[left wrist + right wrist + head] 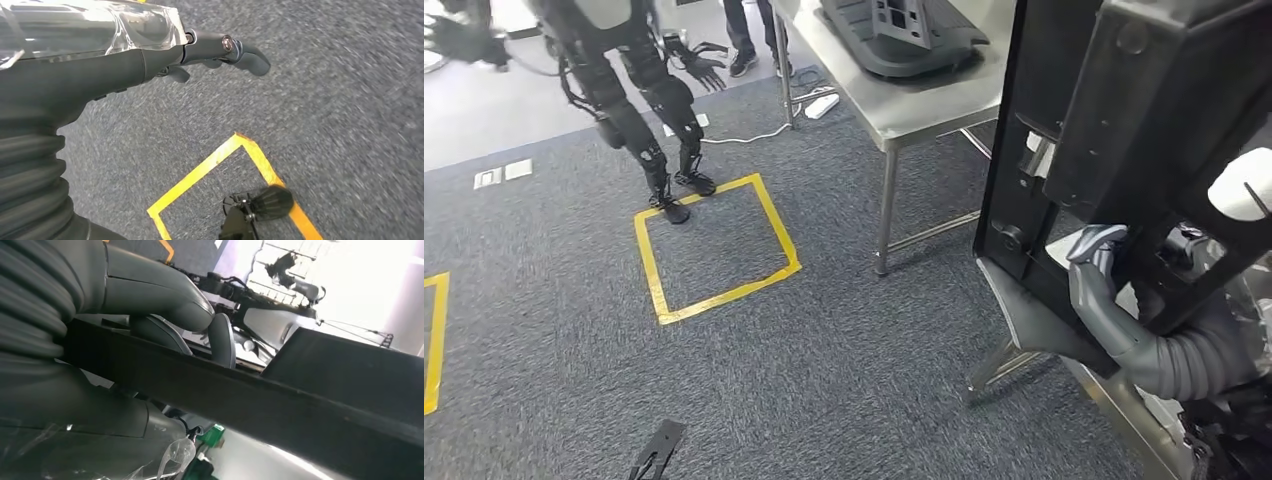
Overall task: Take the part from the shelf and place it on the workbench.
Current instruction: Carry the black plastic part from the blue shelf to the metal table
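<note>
Right hand point(1096, 245) grips black part point(1144, 120) (left hand point(220, 52) over carpet, empty)

large black moulded part point(1114, 130), upright, in right robot hand point(1096, 250)

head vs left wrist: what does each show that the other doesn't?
Head alone: the right hand gripping the large black part, a steel workbench with another black part on it, and a second robot standing at the yellow floor square. Left wrist alone: the left hand, holding nothing, fingers extended above a yellow tape corner. Both: grey carpet marked with yellow tape.
</note>
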